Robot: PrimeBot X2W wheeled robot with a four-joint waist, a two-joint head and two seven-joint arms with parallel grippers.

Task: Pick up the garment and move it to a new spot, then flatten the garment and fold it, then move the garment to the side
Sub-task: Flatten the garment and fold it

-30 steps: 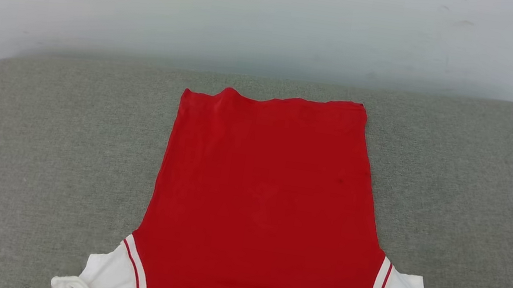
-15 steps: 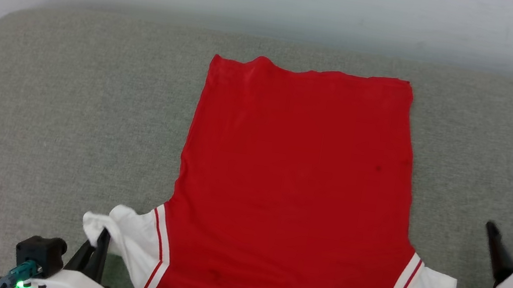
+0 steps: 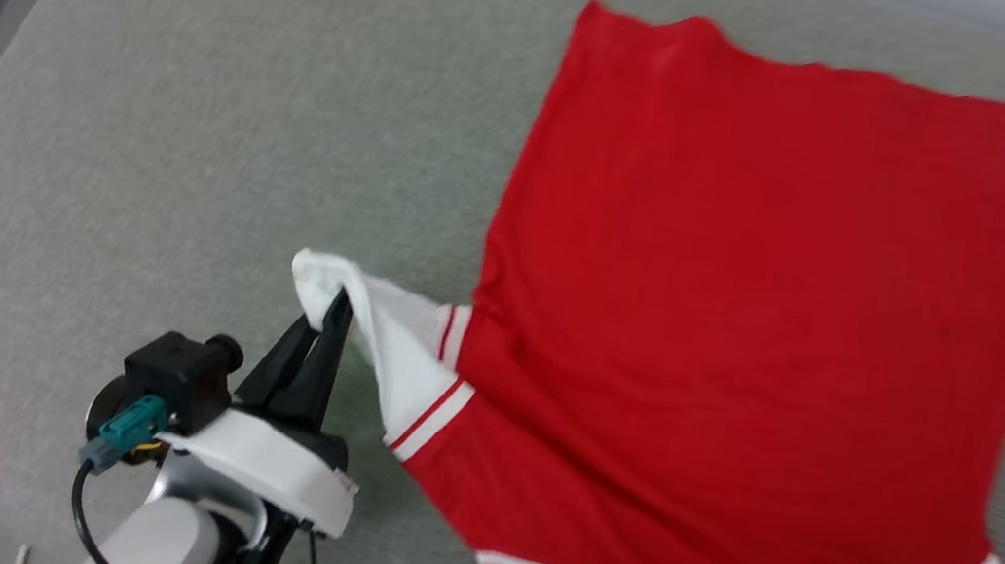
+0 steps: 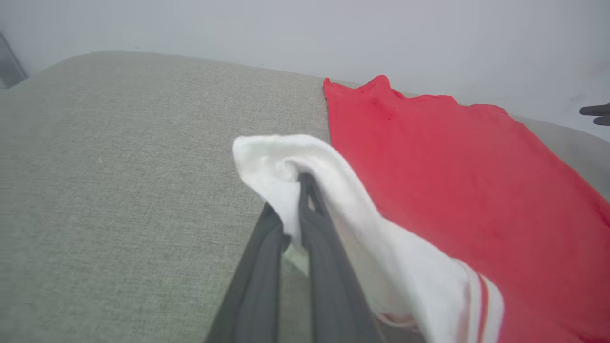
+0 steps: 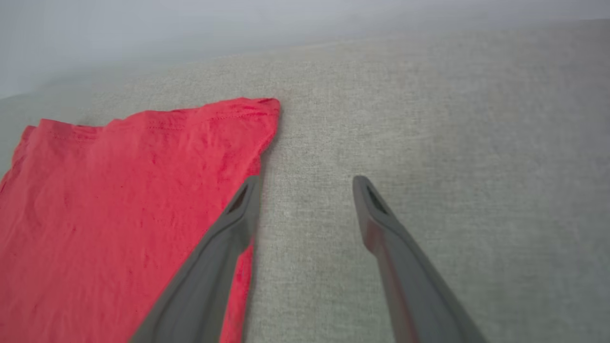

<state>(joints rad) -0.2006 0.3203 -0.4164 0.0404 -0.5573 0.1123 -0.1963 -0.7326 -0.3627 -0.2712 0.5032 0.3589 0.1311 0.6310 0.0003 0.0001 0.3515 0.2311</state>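
Pulling on one thin pinch is the main risk. The white sleeve (image 3: 387, 335) is clamped only near its cuff by the left gripper (image 3: 335, 313), so the cloth can be slipped out if dragged fast. The garment (image 3: 757, 288) can also be skewed or bunched, since nothing is held on its other side. A ridge is raised where the sleeve is lifted, left of centre in the head view, and it could be carried into the red body. The hem corner could be missed if the right gripper (image 5: 305, 183) is brought down on bare cushion (image 3: 189, 130).

Left gripper: fingers together, sleeve fabric nipped between them and draped over the tips.

Right gripper: fingers wide apart, nothing between them, over cushion just beside the red side edge. One finger overlaps that edge in its wrist view; contact cannot be told.

Garment: spread mostly flat on the cushion, plain red face up, upper right of the head view.
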